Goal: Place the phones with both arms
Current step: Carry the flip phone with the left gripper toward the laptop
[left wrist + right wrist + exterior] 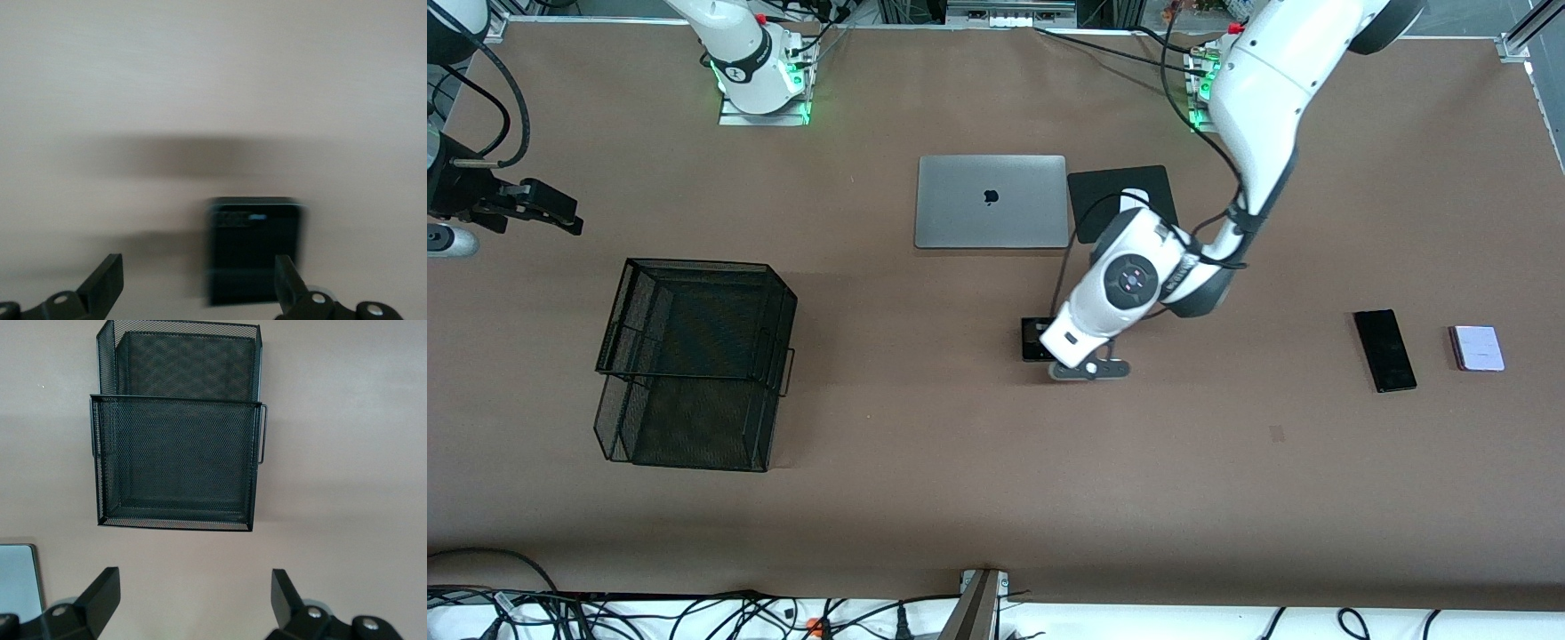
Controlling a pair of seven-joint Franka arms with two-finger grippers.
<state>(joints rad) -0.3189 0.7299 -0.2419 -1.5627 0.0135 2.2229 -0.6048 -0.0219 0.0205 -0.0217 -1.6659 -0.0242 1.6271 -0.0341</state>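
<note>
Phone, small black [253, 250], flat on desk [960, 498] mid-centre under left hand [200, 280] | fingers spread, released | right hand [193, 600] released, waiting by mesh basket [177, 453].

We see a brown table [925, 498] holding a laptop [991, 202], a black mesh basket [694, 360], a black mat [1089, 191] and three phones [1384, 349].
</note>
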